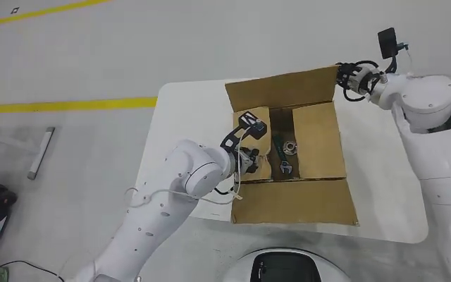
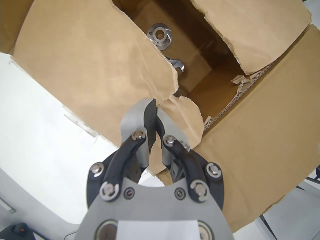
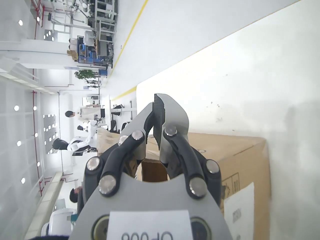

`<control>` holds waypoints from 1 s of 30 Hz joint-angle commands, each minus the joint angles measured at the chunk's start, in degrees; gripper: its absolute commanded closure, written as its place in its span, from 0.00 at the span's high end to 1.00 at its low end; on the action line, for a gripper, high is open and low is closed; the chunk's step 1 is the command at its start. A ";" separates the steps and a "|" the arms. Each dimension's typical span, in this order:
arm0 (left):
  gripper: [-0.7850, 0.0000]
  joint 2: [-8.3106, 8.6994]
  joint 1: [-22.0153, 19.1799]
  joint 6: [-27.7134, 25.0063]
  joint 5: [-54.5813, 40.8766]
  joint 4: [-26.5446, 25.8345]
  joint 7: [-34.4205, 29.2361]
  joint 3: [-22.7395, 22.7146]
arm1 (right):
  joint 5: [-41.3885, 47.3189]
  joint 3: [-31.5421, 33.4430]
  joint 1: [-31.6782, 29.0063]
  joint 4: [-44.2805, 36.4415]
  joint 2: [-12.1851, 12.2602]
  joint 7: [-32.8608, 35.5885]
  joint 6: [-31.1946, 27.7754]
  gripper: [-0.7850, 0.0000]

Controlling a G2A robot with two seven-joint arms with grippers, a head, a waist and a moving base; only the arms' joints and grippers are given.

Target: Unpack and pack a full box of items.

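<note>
A brown cardboard box (image 1: 296,202) stands on the white table (image 1: 183,127) with its flaps partly spread. Through the gap between the two inner flaps I see a round metal flange (image 2: 159,36) and the head of a wrench (image 2: 178,65); the top view shows the flange (image 1: 290,147) and wrench (image 1: 285,168) deep inside. My left gripper (image 2: 153,109) is shut on the torn edge of the left inner flap (image 2: 87,58) near the box's front corner. Beside the far flap's (image 1: 282,88) right corner, my right gripper (image 3: 156,112) is shut, with nothing seen between its fingertips.
The box's outer wall with a white label (image 3: 237,208) lies just beneath the right gripper. Bare white table (image 3: 237,76) stretches beyond it, and more bare table (image 2: 37,126) lies left of the box. A yellow line (image 1: 77,106) marks the floor.
</note>
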 commanded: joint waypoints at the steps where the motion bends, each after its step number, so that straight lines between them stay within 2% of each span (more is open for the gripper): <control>1: 0.00 -0.07 0.02 0.21 -0.02 -0.15 0.19 -0.20 | 0.64 1.12 -1.53 -1.60 0.29 0.48 -1.24 0.00; 3: 0.00 -0.10 -0.01 0.46 0.10 -0.10 0.12 -0.50 | 0.34 2.16 -3.23 -3.73 0.65 1.09 -2.74 0.00; 4: 0.08 -0.10 0.01 0.55 0.17 -0.09 0.08 -0.66 | -0.31 2.60 -4.14 -4.78 0.84 1.27 -3.46 0.00; 5: 0.35 -0.08 0.07 0.84 0.25 0.03 0.16 -0.97 | -0.95 3.08 -5.06 -5.91 1.04 1.39 -4.17 0.00; 8: 0.37 0.06 0.44 1.18 0.71 0.28 -0.02 -1.85 | -6.59 3.74 -7.99 -10.05 1.78 1.47 -8.25 0.00; 9: 0.49 0.13 0.66 1.75 1.17 0.50 -0.07 -2.22 | -7.29 4.05 -9.01 -11.11 1.94 1.44 -9.29 0.00; 10: 1.00 0.17 0.85 2.20 1.22 0.74 -0.09 -2.53 | -7.11 4.38 -9.61 -11.71 2.00 1.33 -9.91 0.00; 16: 1.00 1.11 2.90 3.81 2.21 -0.23 -1.46 -6.77 | -11.23 5.61 -14.17 -15.67 2.75 1.21 -14.13 0.00; 26: 1.00 4.17 12.42 4.27 4.64 -8.24 -2.96 -19.59 | -18.21 6.25 -19.95 -20.50 3.65 0.18 -20.37 0.00; 30: 1.00 4.35 13.28 4.51 4.70 -8.73 -2.55 -20.64 | -20.80 5.74 -22.05 -21.88 3.86 -0.21 -22.38 0.00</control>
